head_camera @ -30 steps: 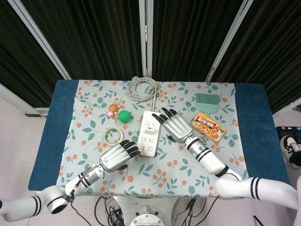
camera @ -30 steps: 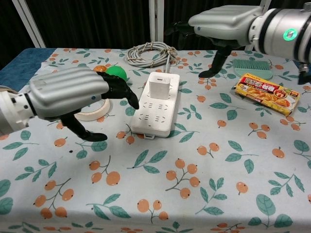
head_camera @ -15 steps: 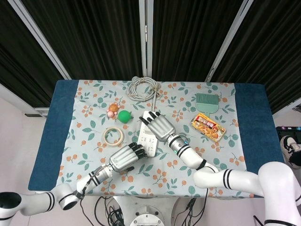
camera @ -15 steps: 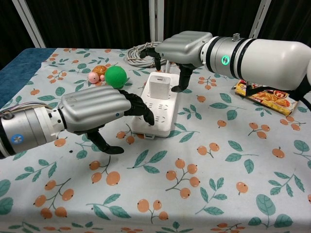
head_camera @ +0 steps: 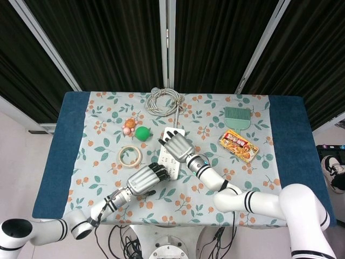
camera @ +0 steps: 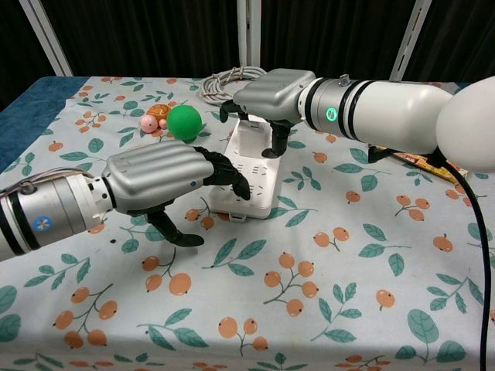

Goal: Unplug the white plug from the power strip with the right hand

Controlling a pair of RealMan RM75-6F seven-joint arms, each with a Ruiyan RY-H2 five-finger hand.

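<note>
- Left hand (camera: 158, 179): seen extended over the near end of the power strip (camera: 249, 174), palm down. Its dark fingertips (camera: 232, 175) are laid on or just above the strip's near-left part; contact cannot be told. The thumb is pointed down toward the desk (camera: 371, 278). Nothing is held and the fingers are only loosely curled.
- Tape roll (head_camera: 129, 156): found flat on the desk, left of the strip.
- Green ball (camera: 185, 122) and small pink toy (camera: 154, 118): set side by side, left of the strip's far end.
- Power strip: laid lengthwise away from the robot, between the two hands.
- Coiled cable (head_camera: 165, 101): placed at the far edge of the desk, behind the strip.
- Right hand (camera: 271, 97): held palm down over the far end of the strip, fingers curled downward on both sides of where the plug sits.
- White plug: partly visible between the right hand's fingers in the chest view; whether it is gripped, or seated in the strip, cannot be told.
- Green brush (head_camera: 237, 116) and food box (head_camera: 237, 145): shown in full only by the head view, right of the strip; in the chest view the brush is hidden by the right forearm and only a sliver of the box is seen.
</note>
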